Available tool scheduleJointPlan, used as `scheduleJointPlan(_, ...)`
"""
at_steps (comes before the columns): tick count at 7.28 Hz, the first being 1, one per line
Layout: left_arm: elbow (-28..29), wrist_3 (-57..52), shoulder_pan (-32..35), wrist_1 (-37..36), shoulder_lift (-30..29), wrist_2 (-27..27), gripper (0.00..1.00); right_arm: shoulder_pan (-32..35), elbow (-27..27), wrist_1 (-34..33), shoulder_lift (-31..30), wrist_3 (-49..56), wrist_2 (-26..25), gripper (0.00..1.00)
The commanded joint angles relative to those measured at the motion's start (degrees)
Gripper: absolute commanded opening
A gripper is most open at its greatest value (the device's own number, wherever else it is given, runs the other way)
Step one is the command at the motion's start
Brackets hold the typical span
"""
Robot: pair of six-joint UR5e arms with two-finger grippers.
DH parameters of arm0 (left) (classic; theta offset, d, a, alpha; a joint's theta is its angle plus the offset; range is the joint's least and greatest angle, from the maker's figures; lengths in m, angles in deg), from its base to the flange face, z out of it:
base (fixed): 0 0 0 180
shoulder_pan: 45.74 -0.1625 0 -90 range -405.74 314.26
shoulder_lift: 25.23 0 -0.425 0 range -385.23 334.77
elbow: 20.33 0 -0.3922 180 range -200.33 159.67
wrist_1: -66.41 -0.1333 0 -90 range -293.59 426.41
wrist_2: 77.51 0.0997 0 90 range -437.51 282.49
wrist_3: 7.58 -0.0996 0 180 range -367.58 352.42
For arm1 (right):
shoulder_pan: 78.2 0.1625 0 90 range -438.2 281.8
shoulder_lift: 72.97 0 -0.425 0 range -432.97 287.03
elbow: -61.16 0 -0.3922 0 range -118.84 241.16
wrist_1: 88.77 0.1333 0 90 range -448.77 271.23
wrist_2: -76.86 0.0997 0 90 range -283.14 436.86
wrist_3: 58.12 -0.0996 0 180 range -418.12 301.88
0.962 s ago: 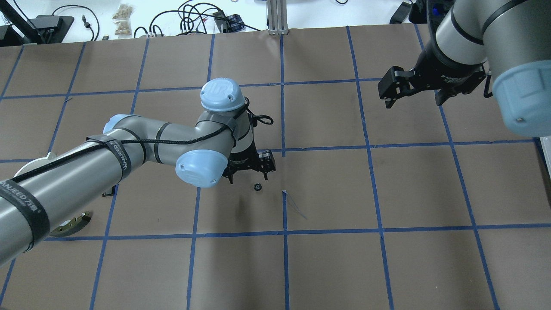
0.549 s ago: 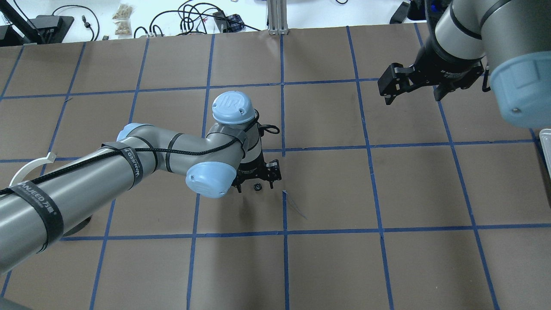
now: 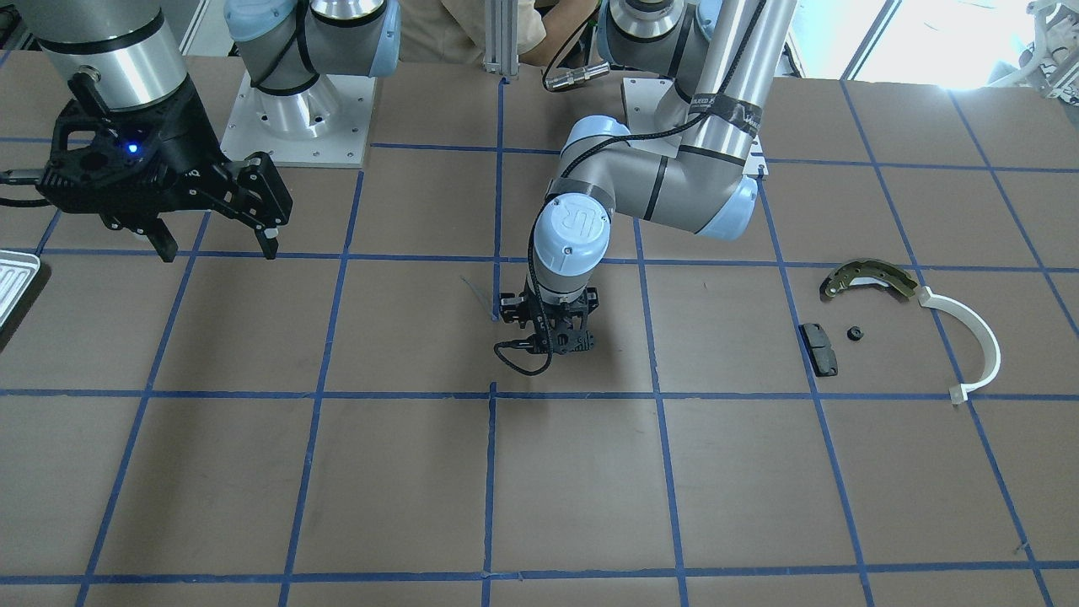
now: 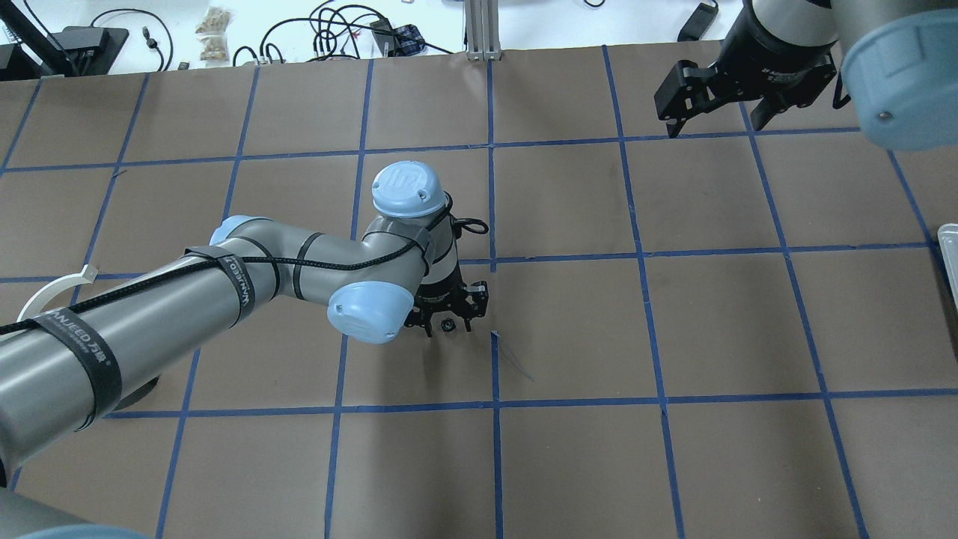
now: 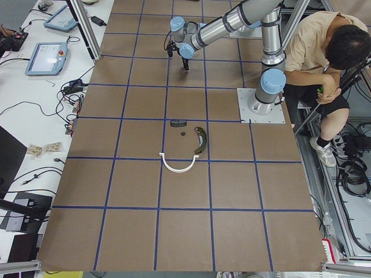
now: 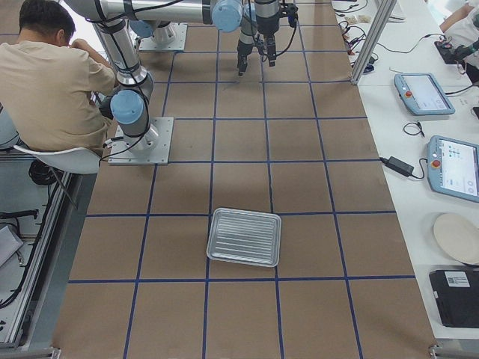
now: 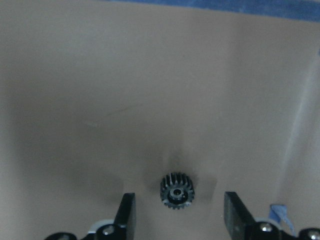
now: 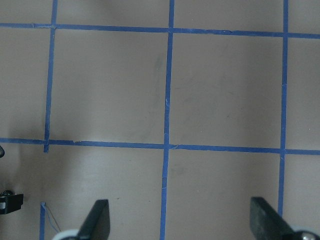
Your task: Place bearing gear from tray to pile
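A small black bearing gear (image 7: 176, 190) lies on the brown table, between the fingers of my open left gripper (image 7: 179, 197). The fingers (image 7: 127, 214) stand on either side of it and do not touch it. In the overhead view the gear (image 4: 447, 325) sits under that gripper (image 4: 447, 328) near the table's middle. My right gripper (image 4: 711, 120) is open and empty above the far right of the table. The ribbed silver tray (image 6: 244, 236) is empty. The pile holds an olive brake shoe (image 3: 868, 278), a white arc (image 3: 979, 339), a black pad (image 3: 818, 348) and another small gear (image 3: 854, 333).
The table is covered in brown paper with a blue tape grid. A person (image 5: 324, 52) sits behind the robot bases. Cables and tablets lie on the white benches past the table's far edge (image 4: 337, 30).
My left gripper has moved toward the gear and lowered, so its fingers now straddle it. My right arm has drawn back toward the table's far edge.
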Motion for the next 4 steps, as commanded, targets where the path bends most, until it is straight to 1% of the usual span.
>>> scheduleJointPlan(1,-0.17,-0.37,-0.06,-1.29,-0.37,0.11,0.1,0.0,-0.58,0.1,0.43,0.03,0.08,1.0)
scheduleJointPlan(2,0.09,-0.55,-0.06,-1.83,-0.2,0.37,0.0,0.0,-0.4,0.1,0.34,0.03,0.08,1.0)
scheduleJointPlan(4,2.27,-1.08,-1.63,-0.79,1.55,0.55,0.0,0.0,-0.4,0.19,0.34,0.03,0.08,1.0)
